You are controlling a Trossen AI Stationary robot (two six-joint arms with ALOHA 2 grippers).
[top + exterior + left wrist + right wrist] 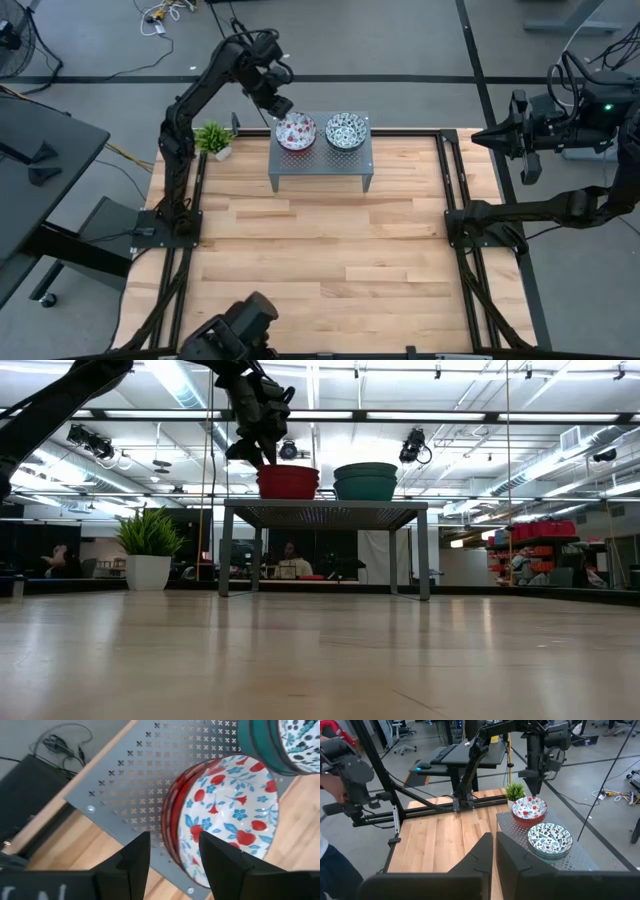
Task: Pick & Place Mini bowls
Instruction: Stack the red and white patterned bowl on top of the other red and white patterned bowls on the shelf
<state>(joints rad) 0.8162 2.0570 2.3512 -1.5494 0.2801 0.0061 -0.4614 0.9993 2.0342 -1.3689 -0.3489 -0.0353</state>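
We see two stacks of mini bowls on a grey perforated metal stand (320, 160) at the far side of the wooden table (320, 270). The red stack (295, 132) stands beside the teal stack (346, 131), close together; they do not touch. In the low view the red stack (288, 481) and teal stack (365, 481) sit on the stand's top.

The left gripper (283, 108) hangs just above the outer rim of the red stack. In the left wrist view its fingers (131, 862) stand apart, one on each side of the rim of the top red bowl (225, 815), not clamped on it. The gripper is open and holds nothing.

The right gripper (493, 851) is away off the table's right side, its fingers pressed together and empty.

A small potted plant (214, 138) stands at the table's far left corner, near the stand.
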